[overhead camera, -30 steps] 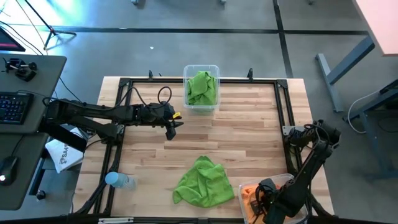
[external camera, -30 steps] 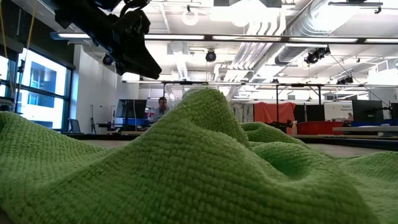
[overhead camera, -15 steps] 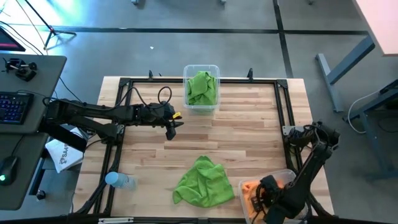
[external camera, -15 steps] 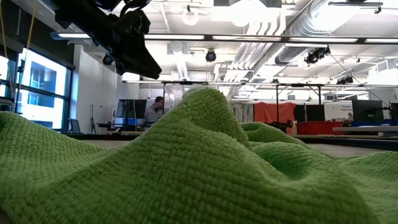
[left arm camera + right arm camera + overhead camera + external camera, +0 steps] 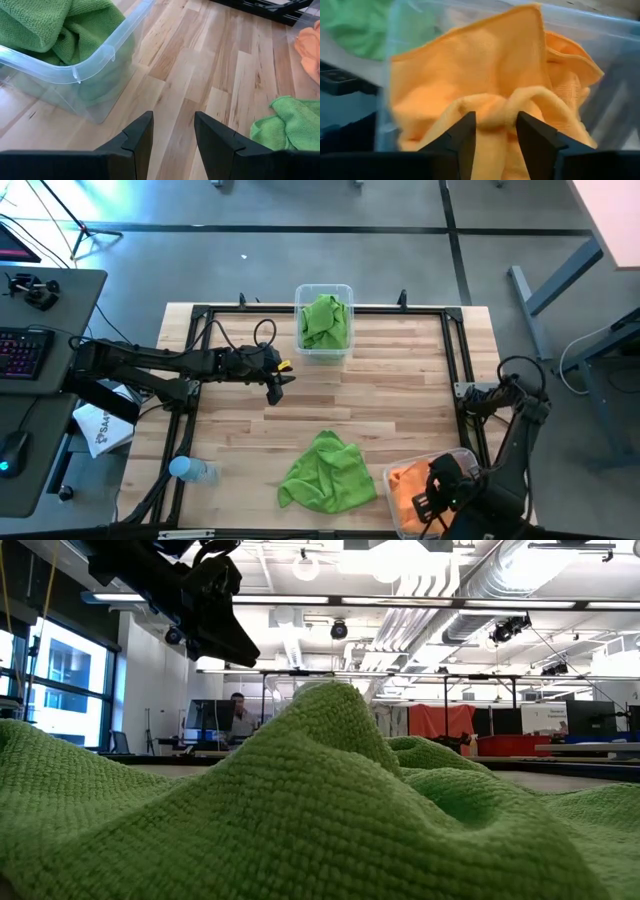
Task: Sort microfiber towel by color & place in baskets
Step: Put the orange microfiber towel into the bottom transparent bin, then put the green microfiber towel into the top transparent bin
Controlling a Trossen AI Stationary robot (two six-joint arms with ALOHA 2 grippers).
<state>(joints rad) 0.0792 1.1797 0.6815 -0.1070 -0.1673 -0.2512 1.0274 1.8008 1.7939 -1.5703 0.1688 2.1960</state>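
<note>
A lime green microfiber towel (image 5: 325, 472) lies bunched on the table at the near middle and fills the low view (image 5: 300, 810). More green towels (image 5: 324, 320) fill the clear basket (image 5: 298, 330) at the far edge. Orange towels (image 5: 405, 485) lie in the clear basket (image 5: 462, 459) at the near right corner. My right gripper (image 5: 430, 496) hangs over that basket, open. My left gripper (image 5: 274, 387) hovers open over bare table in front of the far basket (image 5: 75, 75), empty (image 5: 173, 135). My right gripper's fingers (image 5: 465, 135) stand apart over a bunched fold of the orange towel (image 5: 495, 120) in the basket. Whether they touch the cloth I cannot tell. The towel rests in the basket on the other orange cloth.
A blue-capped bottle (image 5: 190, 470) lies at the near left corner and a white paper bag (image 5: 100, 430) sits off the table's left edge. A black frame rail (image 5: 200, 315) runs round the tabletop. Bare wood lies between the green towel and the far basket.
My right arm has risen above the near right basket. More of the orange towel now shows lying in the basket. My left arm has kept still.
</note>
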